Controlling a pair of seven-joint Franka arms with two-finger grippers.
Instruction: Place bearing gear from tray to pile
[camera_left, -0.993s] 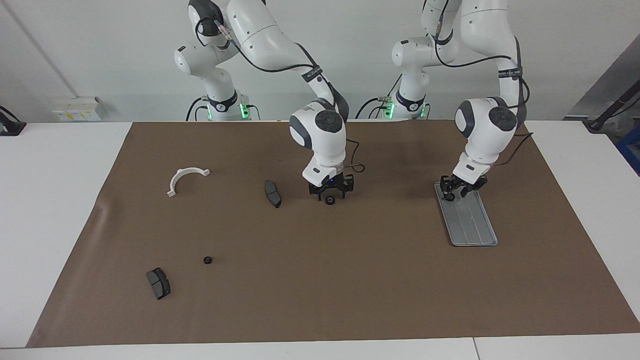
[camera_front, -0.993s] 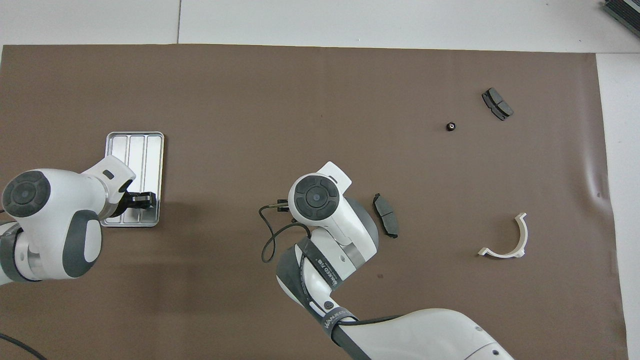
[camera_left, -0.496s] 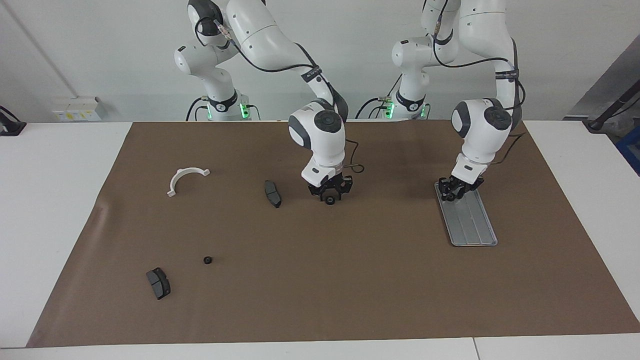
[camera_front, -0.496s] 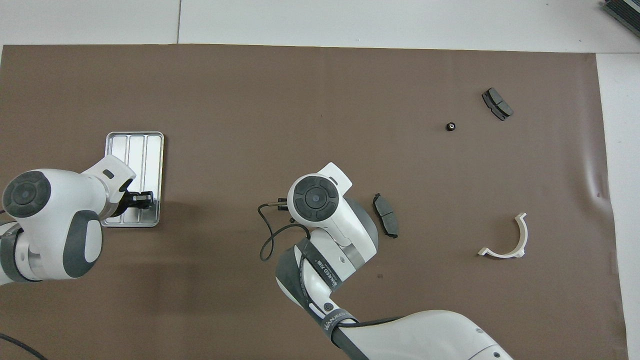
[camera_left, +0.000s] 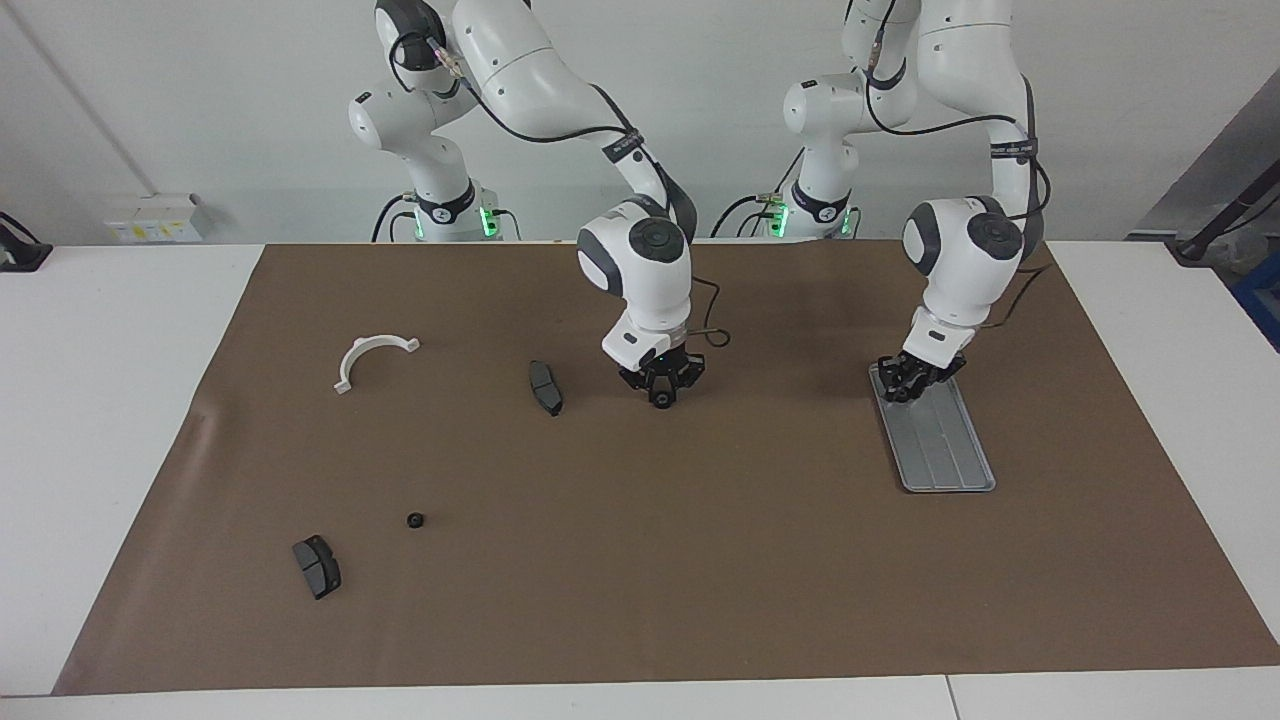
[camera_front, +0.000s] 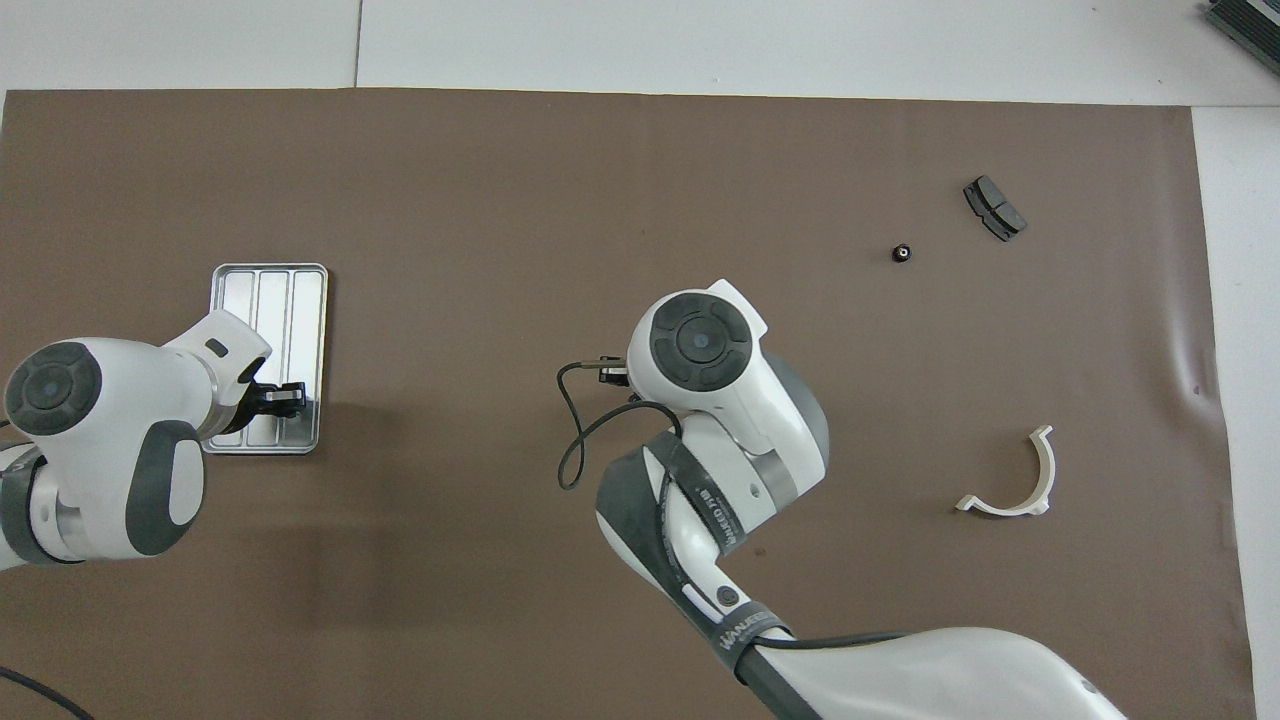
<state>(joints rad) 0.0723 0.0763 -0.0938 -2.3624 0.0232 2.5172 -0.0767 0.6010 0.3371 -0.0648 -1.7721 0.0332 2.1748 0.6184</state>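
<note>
1. The left gripper (camera_left: 903, 392) is down on the tray (camera_left: 945, 445), at the end of the tray that is nearer to the robots.
2. Its fingers are drawn close together, and something small and dark sits between the tips; I cannot tell for sure that it is a gear.
3. In the overhead view the left gripper (camera_front: 290, 398) is over the corner of the tray (camera_front: 270, 300) nearer to the robots and toward the middle of the table.
4. The rest of the tray, farther from the robots than this gripper, shows only its long ridges.
5. The right gripper (camera_left: 661, 392) is near the middle of the brown mat (camera_left: 640, 560), low over the surface.
6. Its fingers are pinched on a small black gear (camera_left: 661, 400), which is at the very tips.
7. In the overhead view the arm's white wrist covers this gripper and the gear.
8. A dark grey pad (camera_left: 545, 387) lies just beside the right gripper, toward the right arm's end of the table.
9. A second small black gear (camera_left: 415, 520) lies alone on the mat, well apart from the right gripper and farther from the robots.
10. Near that gear is another dark grey pad (camera_left: 316, 566).
11. A white curved bracket (camera_left: 372, 357) lies toward the right arm's end, well apart from both grippers.
</note>
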